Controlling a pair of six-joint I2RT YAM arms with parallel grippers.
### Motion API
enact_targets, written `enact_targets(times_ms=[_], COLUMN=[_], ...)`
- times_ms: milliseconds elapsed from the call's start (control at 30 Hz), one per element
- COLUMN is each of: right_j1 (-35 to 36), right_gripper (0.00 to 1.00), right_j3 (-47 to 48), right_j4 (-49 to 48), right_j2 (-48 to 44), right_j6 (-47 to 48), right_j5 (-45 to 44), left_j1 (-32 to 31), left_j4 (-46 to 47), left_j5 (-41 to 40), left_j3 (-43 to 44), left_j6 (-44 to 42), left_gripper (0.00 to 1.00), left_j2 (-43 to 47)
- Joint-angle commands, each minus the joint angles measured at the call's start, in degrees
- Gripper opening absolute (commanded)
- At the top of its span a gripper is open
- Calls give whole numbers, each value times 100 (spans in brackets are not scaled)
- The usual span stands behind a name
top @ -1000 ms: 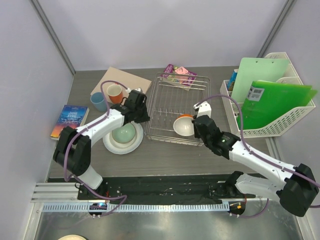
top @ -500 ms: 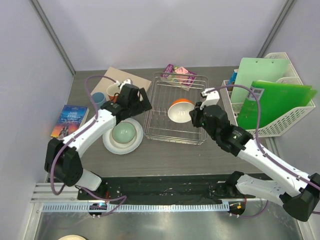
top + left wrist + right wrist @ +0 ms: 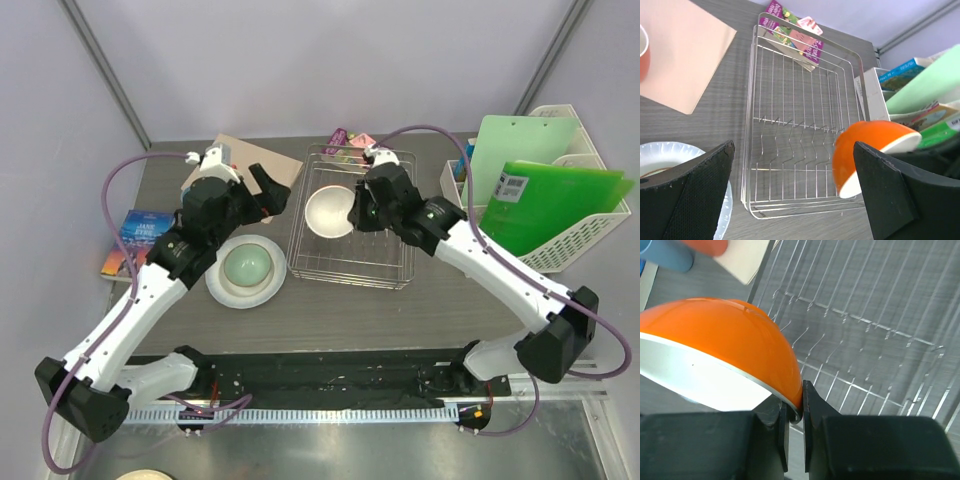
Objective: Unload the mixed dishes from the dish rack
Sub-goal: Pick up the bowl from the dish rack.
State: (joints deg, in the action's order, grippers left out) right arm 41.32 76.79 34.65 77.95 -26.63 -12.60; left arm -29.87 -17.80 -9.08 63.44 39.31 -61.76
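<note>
My right gripper [image 3: 801, 390] is shut on the rim of the cream bowl with the orange outside [image 3: 725, 335]. It holds the bowl [image 3: 330, 212] tilted above the back left part of the silver wire dish rack [image 3: 375, 262]. My left gripper [image 3: 258, 200] hangs open, with nothing between its fingers, above the table between the rack [image 3: 800, 130] and the white plate [image 3: 222, 292]. The pale green bowl [image 3: 247, 266] sits upside down on that plate. The orange-red mug [image 3: 642, 52] and the light-blue cup [image 3: 667, 255] stand to the left of the rack.
A tan board [image 3: 285, 160] lies at the back left, and a book [image 3: 135, 240] near the left wall. Colourful booklets [image 3: 795, 37] lean at the rack's far end. A white file basket [image 3: 560, 250] with green folders stands on the right.
My left gripper opened and rose towards the back. My right gripper lifted the orange bowl from the rack's front and carried it back and left.
</note>
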Motion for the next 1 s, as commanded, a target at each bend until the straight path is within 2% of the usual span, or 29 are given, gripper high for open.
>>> enact_targets(times_ms=[0, 100, 467, 733, 833, 900, 967], right_j1=[-203, -282, -282, -282, -282, -274, -282], right_gripper=[1, 1, 1, 1, 1, 1, 1], right_j3=[713, 898, 1303, 1295, 1224, 1189, 1145], right_j4=[393, 428, 393, 331, 331, 331, 340], right_j2=[315, 545, 1134, 1029, 994, 968, 950], right_j6=[-237, -298, -343, -386, -387, -395, -360], right_j5=[1091, 1653, 2182, 2420, 2534, 2570, 2570], left_j1=[-1, -19, -98, -195, -265, -344, -440], left_j4=[594, 611, 910, 770, 673, 524, 262], left_j5=[599, 872, 1558, 1576, 1453, 1235, 980], left_j3=[-191, -349, -939, -825, -728, -597, -474], left_j6=[-546, -626, -697, -776, -828, -898, -925], left_gripper=[100, 100, 98, 88, 81, 72, 59], left_j2=[173, 296, 568, -89, -319, -538, -740])
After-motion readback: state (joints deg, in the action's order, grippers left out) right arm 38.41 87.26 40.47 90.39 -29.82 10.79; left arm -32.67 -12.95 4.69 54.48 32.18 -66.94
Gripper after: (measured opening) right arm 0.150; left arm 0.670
